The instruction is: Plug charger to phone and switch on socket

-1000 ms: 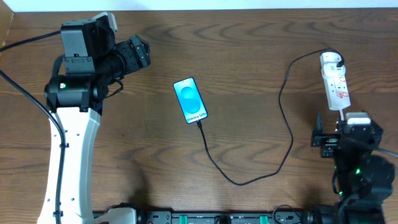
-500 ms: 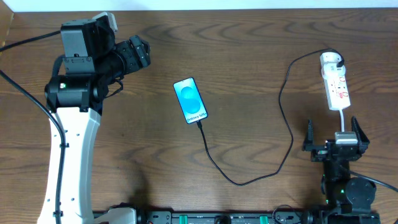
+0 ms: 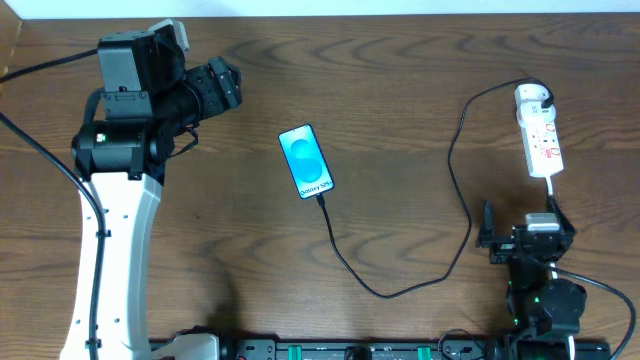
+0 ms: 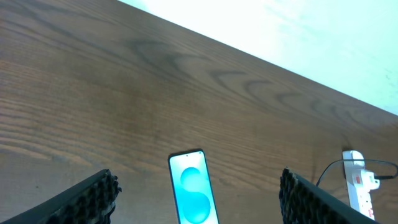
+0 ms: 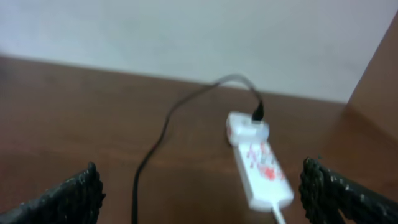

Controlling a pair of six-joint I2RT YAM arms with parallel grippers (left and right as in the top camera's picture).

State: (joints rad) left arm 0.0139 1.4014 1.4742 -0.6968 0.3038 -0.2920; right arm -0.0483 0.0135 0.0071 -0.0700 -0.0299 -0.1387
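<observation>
- The right hand point(image 3: 520, 222) has pulled back since a second ago! It was crowding the near end of the socket point(image 3: 543, 140); now it sits closer to the front edge of the counter point(image 3: 400, 80), clear of the strip.
- Nothing else has stirred: the left arm, phone point(image 3: 306, 160), charger point(image 3: 400, 290) and socket lie just as they did.
- Right hand now: well to the right of the phone and nearer the front edge, fingers point(image 5: 68, 199) spread wide with nothing between them. Its own camera looks up the counter at the socket, blurred, red marks showing.
- Left hand point(image 3: 222, 85): left of the phone and a little farther back, aimed toward it, jaws wide apart and empty. The phone shows lit between its fingers point(image 4: 93, 196) in the wrist view.
- The phone lies flat, screen up, mid-counter.
- The charger's tip meets the phone's near end. The black cable loops toward the front edge, then climbs right to the white plug on the socket's far end.
- The socket rests far right of the phone, white cord trailing from its near end.
</observation>
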